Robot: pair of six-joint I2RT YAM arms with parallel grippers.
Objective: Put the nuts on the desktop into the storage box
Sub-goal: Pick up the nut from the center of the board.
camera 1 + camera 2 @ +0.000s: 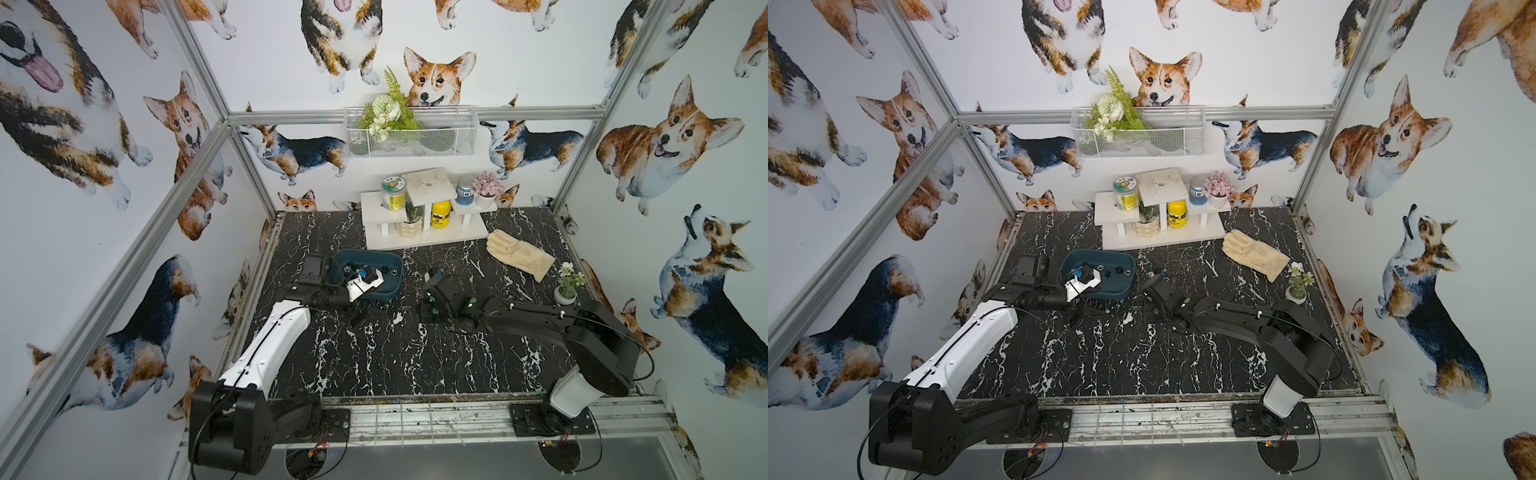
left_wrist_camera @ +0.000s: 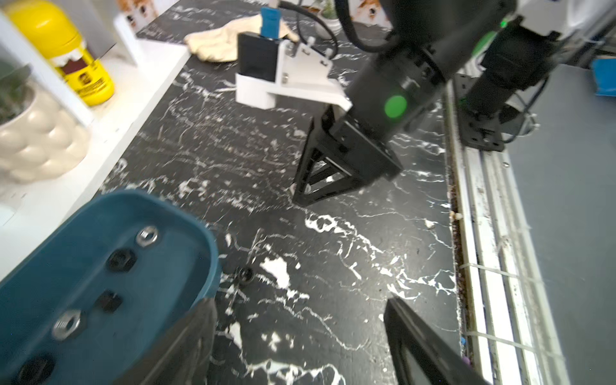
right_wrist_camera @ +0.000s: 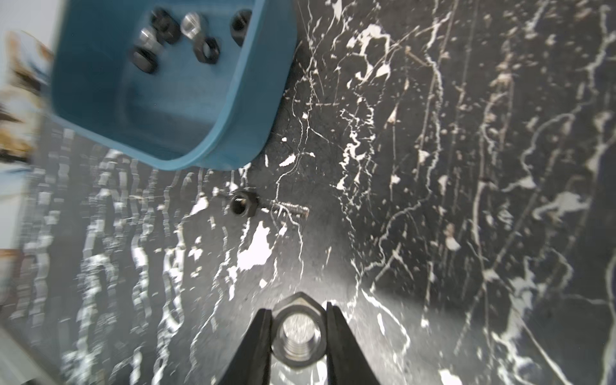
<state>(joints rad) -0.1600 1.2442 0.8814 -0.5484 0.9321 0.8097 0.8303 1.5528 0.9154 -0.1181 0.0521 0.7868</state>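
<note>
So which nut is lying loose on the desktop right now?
The black nut just outside the storage box corner. The rest lie inside the box, except a silver nut clamped in the right gripper.

A white tiered shelf stand [image 1: 457,232] carries a yellow bottle [image 1: 441,214], a green-lidded jar [image 1: 393,193], a blue jar [image 1: 465,194] and a cream plant pot [image 1: 410,227]. Just right of the stand lies a cream glove [image 1: 517,254], with a small potted flower [image 1: 566,287] beyond it. Above the stand hangs a white wire basket [image 1: 449,137] holding artificial flowers [image 1: 384,113].
</note>
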